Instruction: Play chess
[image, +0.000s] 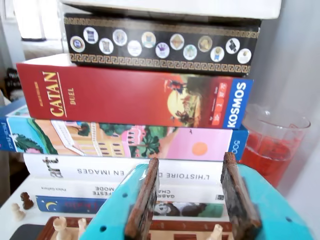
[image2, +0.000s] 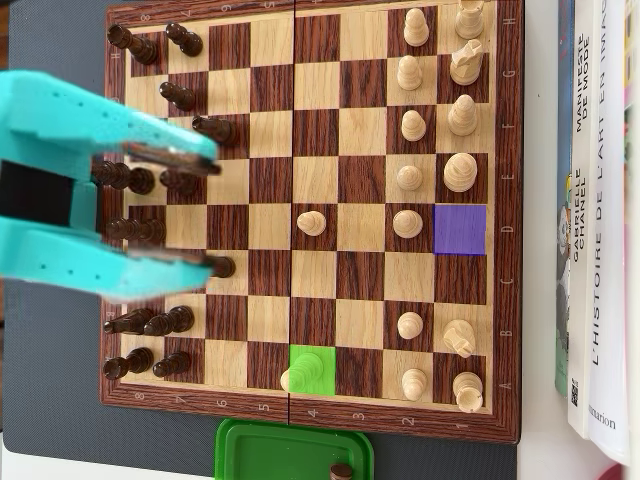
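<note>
Chessboard (image2: 330, 130); two coloured squares

White desk (image2: 540, 455) under dark grey mat (image2: 50, 400); stacked books and game boxes (image: 135, 95) behind; bright window (image: 30, 20) upper left.

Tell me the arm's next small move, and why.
Probably tilt the open gripper up and draw it back away from the board, staying above the dark pieces. It hovers over the dark side holding nothing, and the purple-marked square is empty.
</note>
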